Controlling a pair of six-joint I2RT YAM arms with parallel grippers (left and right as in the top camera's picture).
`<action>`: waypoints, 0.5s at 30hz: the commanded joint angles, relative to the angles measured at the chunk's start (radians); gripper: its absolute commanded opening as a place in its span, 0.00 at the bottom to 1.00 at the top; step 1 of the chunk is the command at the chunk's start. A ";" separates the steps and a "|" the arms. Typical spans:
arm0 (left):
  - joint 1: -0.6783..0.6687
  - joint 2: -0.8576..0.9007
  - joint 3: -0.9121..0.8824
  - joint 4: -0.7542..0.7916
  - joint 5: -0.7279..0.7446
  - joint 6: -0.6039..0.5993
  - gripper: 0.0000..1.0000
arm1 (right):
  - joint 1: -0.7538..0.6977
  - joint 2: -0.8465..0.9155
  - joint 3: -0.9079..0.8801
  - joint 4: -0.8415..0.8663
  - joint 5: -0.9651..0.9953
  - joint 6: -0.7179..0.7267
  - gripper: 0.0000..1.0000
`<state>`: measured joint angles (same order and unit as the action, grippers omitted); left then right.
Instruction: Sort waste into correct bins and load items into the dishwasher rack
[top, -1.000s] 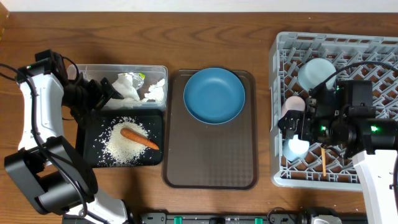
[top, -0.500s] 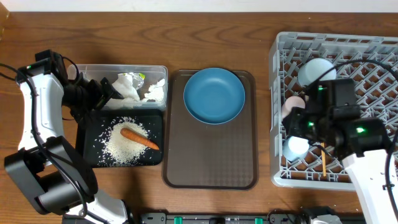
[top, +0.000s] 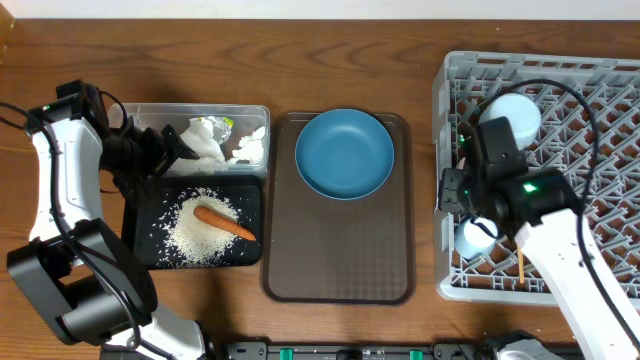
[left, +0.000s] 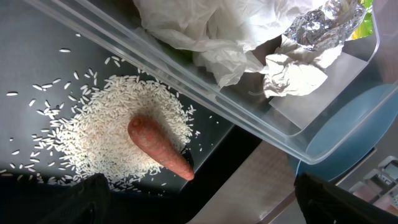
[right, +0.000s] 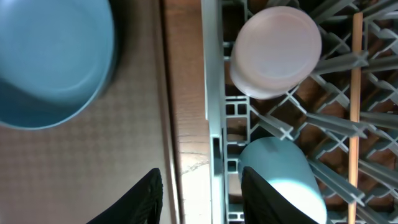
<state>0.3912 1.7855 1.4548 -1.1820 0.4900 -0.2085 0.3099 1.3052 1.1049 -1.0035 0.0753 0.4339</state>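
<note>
Now hovering over the left rim of the rack (top: 620, 62) with the right gripper (right: 202, 180), jaws partly apart and gripping nothing. Looking down, in the wrist view, on a pink cup (right: 277, 53) and a light blue cup (right: 283, 174) sitting among the pegs, with a chopstick (right: 356, 93) lying alongside. Also showing, in the overhead view, a pale bowl (top: 512, 110) resting toward the rack's far side.

Waiting outside the rack: a blue dish (top: 344, 153), sitting on the brown tray (top: 335, 255) at mid-table, between bins and rack. Probably handling as stiff, smooth and somewhat slippery, light enough for one arm yet liable to chip if dropped. Likely calling for a pinch at the rim nearest the rack, one finger inside and one under the lip, since lying flat and offering no other hold.

Meanwhile hanging over the black tray (left: 37, 62) with the left gripper (left: 199, 193), jaws spread wide and empty, above a carrot (left: 158, 146) lying on a heap of rice (left: 93, 143). Sitting just beside, napkins (left: 205, 31) and foil (left: 323, 22) filling the clear tub (left: 249, 106).
</note>
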 joint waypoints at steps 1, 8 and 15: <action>0.002 -0.016 0.018 -0.006 -0.009 0.006 0.98 | 0.017 0.051 0.003 0.008 0.040 0.014 0.41; 0.002 -0.016 0.018 -0.006 -0.009 0.006 0.98 | 0.017 0.148 0.003 0.021 0.053 0.013 0.37; 0.002 -0.016 0.018 -0.006 -0.009 0.006 0.98 | 0.017 0.207 0.003 0.023 0.053 0.014 0.23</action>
<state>0.3912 1.7855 1.4548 -1.1820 0.4900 -0.2085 0.3099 1.4933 1.1049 -0.9821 0.1101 0.4412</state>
